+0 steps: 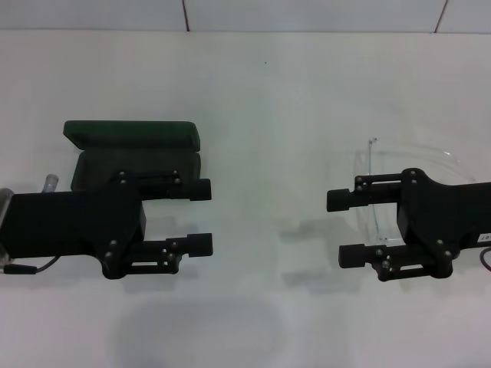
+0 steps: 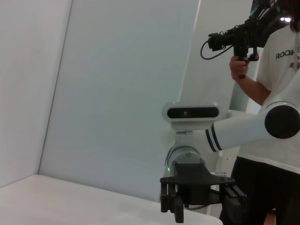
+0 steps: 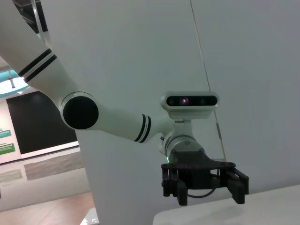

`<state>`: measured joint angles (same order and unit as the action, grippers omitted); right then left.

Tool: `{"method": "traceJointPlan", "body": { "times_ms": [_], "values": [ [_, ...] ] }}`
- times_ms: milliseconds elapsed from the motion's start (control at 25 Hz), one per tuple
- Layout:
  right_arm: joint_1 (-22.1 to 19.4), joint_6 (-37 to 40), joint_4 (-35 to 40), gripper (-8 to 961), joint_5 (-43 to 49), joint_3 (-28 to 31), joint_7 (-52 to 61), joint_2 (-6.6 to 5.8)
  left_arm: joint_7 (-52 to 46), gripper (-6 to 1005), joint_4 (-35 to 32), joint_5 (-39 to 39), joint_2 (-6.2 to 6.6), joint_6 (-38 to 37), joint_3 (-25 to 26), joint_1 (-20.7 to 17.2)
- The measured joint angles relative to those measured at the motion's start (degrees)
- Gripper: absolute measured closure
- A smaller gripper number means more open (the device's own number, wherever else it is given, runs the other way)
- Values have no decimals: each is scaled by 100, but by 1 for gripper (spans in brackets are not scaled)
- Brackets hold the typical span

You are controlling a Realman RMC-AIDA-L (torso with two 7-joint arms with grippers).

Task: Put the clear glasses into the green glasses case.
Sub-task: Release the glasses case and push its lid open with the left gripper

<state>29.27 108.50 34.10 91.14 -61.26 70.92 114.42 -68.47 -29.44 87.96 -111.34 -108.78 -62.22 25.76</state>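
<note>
Head view shows both open claws, left claw [image 1: 201, 215] by the case [image 1: 134, 157], right claw [image 1: 350, 228] over the untouched glasses [image 1: 376, 184], which it must grasp next.

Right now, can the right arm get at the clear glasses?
Probably yes. The right gripper hangs open right over the clear glasses, which lie apart from the green glasses case; nothing lies between.

Bright even light, soft shadows

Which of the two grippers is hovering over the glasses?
The right gripper, jaws open, hangs over the clear glasses. The left gripper, also open, hangs by the green glasses case instead.
</note>
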Motion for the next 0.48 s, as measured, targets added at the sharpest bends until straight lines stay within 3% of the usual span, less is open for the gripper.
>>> {"method": "traceJointPlan", "body": {
  "times_ms": [480],
  "values": [
    [-13, 40, 0, 301, -1, 0, -2, 11, 0, 317, -1, 2, 5, -3, 0, -16]
  ]
}}
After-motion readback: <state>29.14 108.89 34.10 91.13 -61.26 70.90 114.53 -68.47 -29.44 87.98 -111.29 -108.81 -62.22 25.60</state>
